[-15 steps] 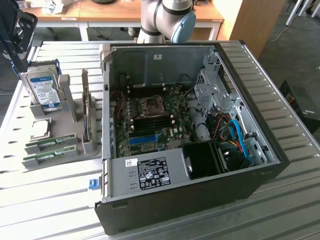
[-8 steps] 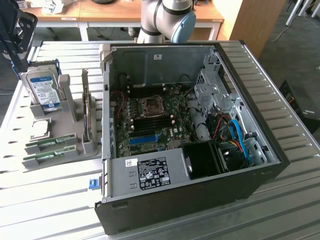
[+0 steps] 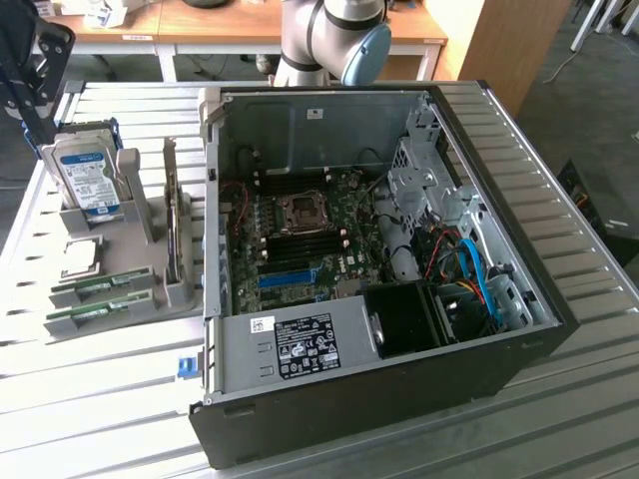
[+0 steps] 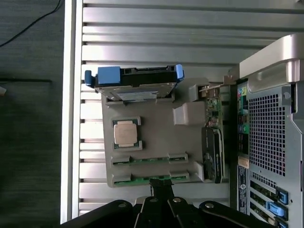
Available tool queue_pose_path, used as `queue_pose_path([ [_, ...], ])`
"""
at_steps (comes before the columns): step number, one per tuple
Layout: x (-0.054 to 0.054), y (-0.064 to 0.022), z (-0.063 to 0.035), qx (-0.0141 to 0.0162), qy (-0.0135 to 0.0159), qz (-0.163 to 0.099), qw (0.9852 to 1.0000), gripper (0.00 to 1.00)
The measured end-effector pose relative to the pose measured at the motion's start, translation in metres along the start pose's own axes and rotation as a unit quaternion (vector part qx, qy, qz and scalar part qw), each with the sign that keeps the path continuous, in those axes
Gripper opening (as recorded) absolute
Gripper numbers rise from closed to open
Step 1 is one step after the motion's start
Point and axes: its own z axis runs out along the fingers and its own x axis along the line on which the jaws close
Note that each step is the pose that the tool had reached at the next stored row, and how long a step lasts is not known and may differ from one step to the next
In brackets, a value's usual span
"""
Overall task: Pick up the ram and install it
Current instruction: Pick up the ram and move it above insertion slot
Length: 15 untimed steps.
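Overhead, closed empty gripper (image 4: pixel 161 184) above ram (image 4: pixel 135 180).

Room is open above the ram sticks (image 3: pixel 100 287); the upright hard drive (image 3: pixel 88 180) and a standing card (image 3: pixel 178 235) rise nearby. The case (image 3: pixel 329 344) lies open-topped, with the drive cage (image 3: pixel 424 190) and cables (image 3: pixel 474 274) crowding the exterior view's right.
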Motion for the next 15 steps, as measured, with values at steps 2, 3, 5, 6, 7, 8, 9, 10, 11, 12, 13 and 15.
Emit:
queue_pose_path([
  [2, 0.0000, 0.0000, 0.0000, -0.0003, 0.0006, -0.014, 0.9999, 0.11],
  [3, 0.0000, 0.0000, 0.0000, -0.0005, 0.0009, -0.020, 0.9998, 0.11],
  [5, 0.0000, 0.0000, 0.0000, -0.0007, 0.0014, -0.032, 0.9995, 0.11],
  [6, 0.0000, 0.0000, 0.0000, -0.0009, 0.0017, -0.038, 0.9993, 0.11],
  [7, 0.0000, 0.0000, 0.0000, -0.0010, 0.0020, -0.044, 0.9990, 0.11],
  [8, 0.0000, 0.0000, 0.0000, -0.0012, 0.0022, -0.050, 0.9988, 0.11],
  [9, 0.0000, 0.0000, 0.0000, -0.0013, 0.0025, -0.056, 0.9985, 0.11],
  [10, 0.0000, 0.0000, 0.0000, -0.0014, 0.0028, -0.061, 0.9981, 0.11],
  [11, 0.0000, 0.0000, 0.0000, -0.0016, 0.0030, -0.067, 0.9977, 0.11],
  [12, 0.0000, 0.0000, 0.0000, -0.0017, 0.0033, -0.074, 0.9973, 0.11],
  [13, 0.0000, 0.0000, 0.0000, -0.0018, 0.0036, -0.080, 0.9968, 0.11],
  [15, 0.0000, 0.0000, 0.0000, -0.0022, 0.0042, -0.093, 0.9956, 0.11],
])
